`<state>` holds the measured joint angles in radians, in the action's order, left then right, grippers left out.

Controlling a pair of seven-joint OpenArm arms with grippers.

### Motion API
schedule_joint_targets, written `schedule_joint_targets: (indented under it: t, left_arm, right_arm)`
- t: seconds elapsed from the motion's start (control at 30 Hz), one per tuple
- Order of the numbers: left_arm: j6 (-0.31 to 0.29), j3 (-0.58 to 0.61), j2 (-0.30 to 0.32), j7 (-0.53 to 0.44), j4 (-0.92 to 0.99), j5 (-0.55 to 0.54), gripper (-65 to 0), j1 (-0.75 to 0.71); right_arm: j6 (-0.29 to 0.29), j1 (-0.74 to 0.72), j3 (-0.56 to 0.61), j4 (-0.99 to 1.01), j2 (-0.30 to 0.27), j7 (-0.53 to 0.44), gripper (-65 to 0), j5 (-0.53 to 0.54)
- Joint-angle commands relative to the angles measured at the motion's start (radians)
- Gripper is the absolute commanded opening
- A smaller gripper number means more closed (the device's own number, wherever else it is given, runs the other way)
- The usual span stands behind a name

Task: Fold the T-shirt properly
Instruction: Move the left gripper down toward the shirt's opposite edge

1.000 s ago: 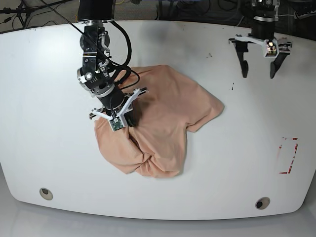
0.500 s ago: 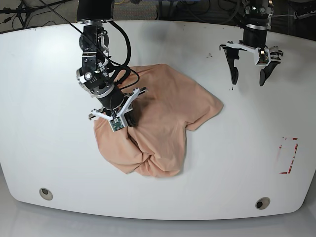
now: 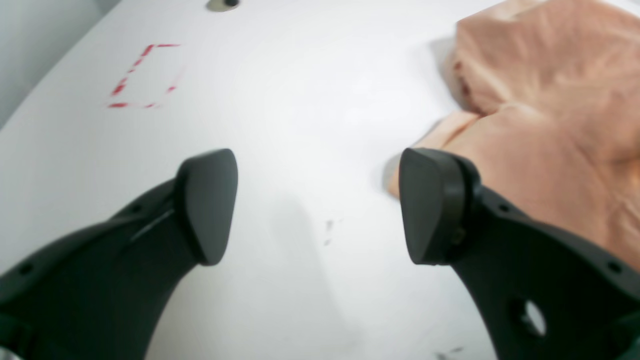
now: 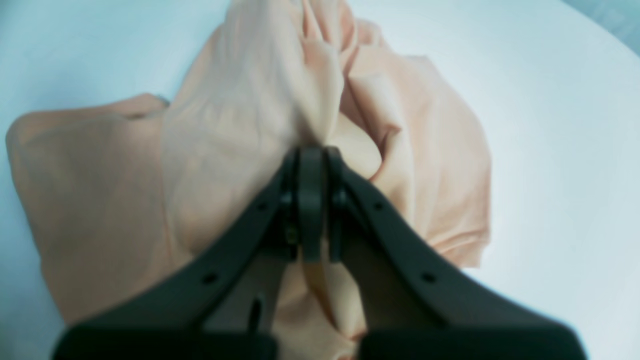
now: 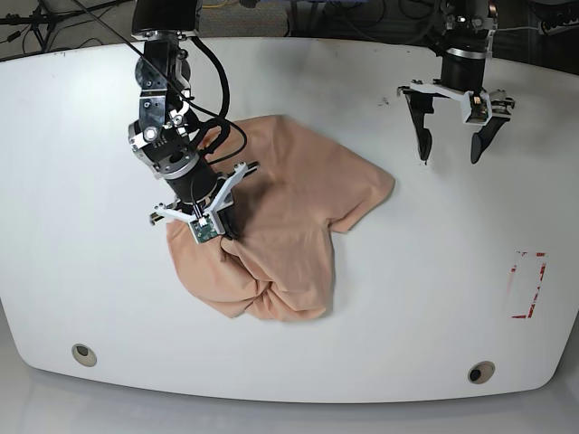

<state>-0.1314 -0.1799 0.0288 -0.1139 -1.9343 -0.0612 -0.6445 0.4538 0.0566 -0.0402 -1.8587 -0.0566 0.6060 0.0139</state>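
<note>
Table [image 5: 380,298]: white, rounded front edge, round holes near both front corners; carries everything below.
T-shirt [image 5: 289,217]: peach, crumpled and bunched, left of centre in the base view; one fold pulled up into a ridge at its left side. Against the earlier frames: shifted a little toward that view's left, pointed right-hand corner now closer to the left hand, left part more gathered.
Right arm [image 5: 167,117]: reaching down from the far edge onto the shirt's left side; leaning slightly further left than a second ago.
Right hand [image 4: 311,165]: fingers pressed together, clamped on the raised fold of the T-shirt, cloth spilling out either side of the tips in the wrist view; same grip as in the earlier frames.
Left hand [image 5: 450,149]: fingers wide apart, nothing between them, hanging above bare table to the right of the shirt; closer to the shirt's corner than a second ago, barely moved since half a second ago.
Red dashed rectangle [image 5: 527,285]: marked on the table near its right edge, well apart from the shirt; unchanged.
Small dark specks [image 3: 327,232]: on the table below the left hand.
</note>
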Motion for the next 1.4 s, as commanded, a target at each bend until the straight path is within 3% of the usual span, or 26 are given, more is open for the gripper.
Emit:
schedule_joint_targets:
  t: [0.0, 0.23, 0.3, 0.37, 0.5, 0.77, 1.37]
  left_arm:
    - [-0.006, 0.036, 0.009, -0.018, -0.023, 0.013, -17.4, 0.0]
    - [-0.014, 0.102, 0.012, 0.068, -0.022, 0.037, -17.0, 0.032]
    - [-0.016, 0.115, 0.012, 0.122, -0.019, 0.044, -16.4, 0.048]
    - [-0.013, 0.151, 0.009, 0.317, -0.002, 0.05, -15.1, 0.126]
    - [-0.013, 0.165, 0.003, 0.383, 0.024, 0.054, -15.1, 0.16]
    - [-0.013, 0.18, -0.01, 0.452, 0.074, 0.045, -15.5, 0.232]
    - [0.01, 0.248, -0.008, 0.441, 0.057, 0.04, -15.8, 0.309]
  right_arm:
    - [0.002, -0.012, 0.001, -0.06, -0.01, -0.022, -64.8, 0.016]
    - [0.001, -0.027, 0.007, -0.089, -0.013, -0.015, -64.7, 0.019]
    - [0.002, -0.033, 0.009, -0.086, -0.013, -0.014, -64.7, 0.019]
    - [0.0, -0.044, 0.011, -0.067, -0.01, -0.024, -64.9, 0.02]
    - [0.001, -0.045, 0.009, -0.069, -0.01, -0.025, -64.9, 0.02]
    - [-0.001, -0.023, 0.004, -0.077, -0.024, -0.039, -65.0, 0.016]
    - [-0.006, -0.039, 0.01, -0.081, -0.039, -0.044, -65.0, 0.019]
